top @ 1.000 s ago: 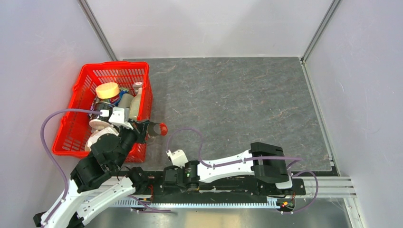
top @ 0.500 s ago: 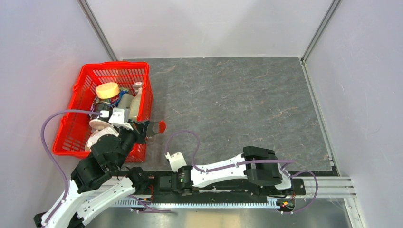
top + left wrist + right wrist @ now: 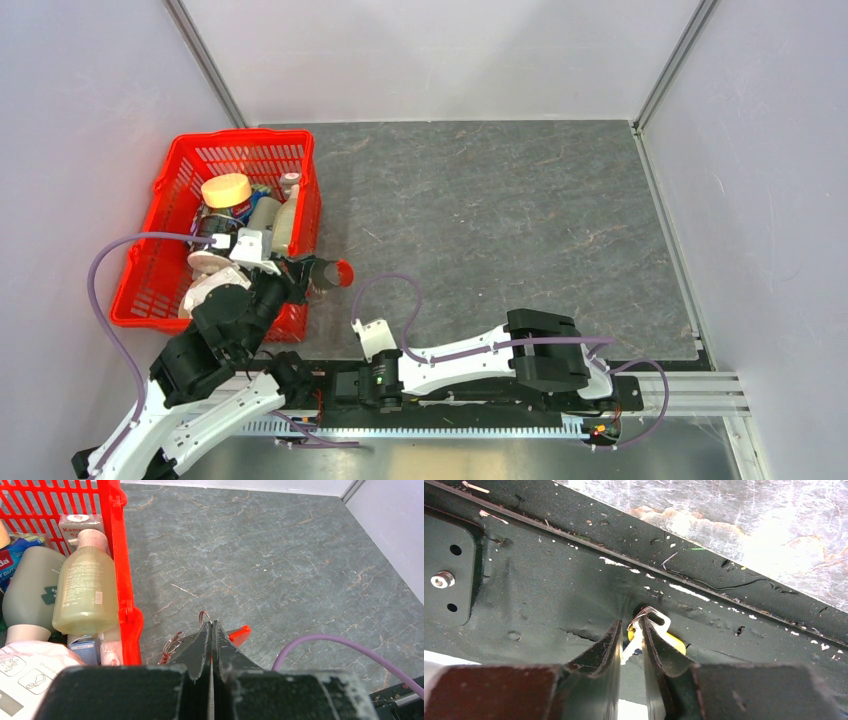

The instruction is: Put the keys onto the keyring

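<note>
My left gripper (image 3: 212,623) is shut on the keyring, just right of the red basket's near corner and high above the table. The keyring's red tag (image 3: 240,634) sticks out right of the fingers, and its copper-coloured rings (image 3: 172,642) hang out on the left. The tag also shows in the top view (image 3: 343,272). My right gripper (image 3: 629,622) is folded back low over the black base plate (image 3: 534,580), its jaws closed to a narrow gap. A small silvery key with a yellow head (image 3: 659,622) sits slanted between the fingertips. In the top view the right gripper (image 3: 352,383) is over the rail.
The red basket (image 3: 165,180) at the left holds bottles (image 3: 85,590), a yellow lid (image 3: 226,188) and packets. My left arm leans against its near right corner. A purple cable (image 3: 385,285) loops above the right wrist. Walls enclose the grey mat (image 3: 500,220).
The right arm has moved only a little, low over the base rail. The left gripper with the red tag has shifted only slightly.
</note>
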You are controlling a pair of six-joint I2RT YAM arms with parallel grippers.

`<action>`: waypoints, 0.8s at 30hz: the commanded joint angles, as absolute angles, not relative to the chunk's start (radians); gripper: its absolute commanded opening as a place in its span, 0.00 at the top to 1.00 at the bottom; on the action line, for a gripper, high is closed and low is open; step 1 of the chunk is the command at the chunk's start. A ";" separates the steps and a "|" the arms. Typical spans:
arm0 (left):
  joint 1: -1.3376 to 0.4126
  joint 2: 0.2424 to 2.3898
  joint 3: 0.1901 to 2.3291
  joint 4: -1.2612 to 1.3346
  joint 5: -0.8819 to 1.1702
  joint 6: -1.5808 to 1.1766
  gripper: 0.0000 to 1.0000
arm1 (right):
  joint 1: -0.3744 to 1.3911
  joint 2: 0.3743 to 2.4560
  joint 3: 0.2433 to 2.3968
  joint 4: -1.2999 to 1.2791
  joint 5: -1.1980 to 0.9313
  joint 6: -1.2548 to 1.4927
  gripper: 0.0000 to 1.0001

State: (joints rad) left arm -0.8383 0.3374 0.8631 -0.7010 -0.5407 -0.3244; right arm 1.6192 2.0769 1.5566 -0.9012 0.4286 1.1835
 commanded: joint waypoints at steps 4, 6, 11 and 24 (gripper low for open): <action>-0.841 0.328 0.865 -0.640 -0.543 -0.325 0.98 | 1.620 2.089 1.588 -0.940 0.478 1.233 0.77; -0.841 0.327 0.865 -0.640 -0.542 -0.325 0.98 | 1.620 2.089 1.587 -0.940 0.479 1.234 0.79; -0.841 0.323 0.865 -0.638 -0.544 -0.325 0.98 | 1.621 2.085 1.577 -0.945 0.483 1.244 0.84; -0.841 0.320 0.862 -0.636 -0.546 -0.323 0.98 | 1.632 1.985 1.529 -0.934 0.523 1.208 1.00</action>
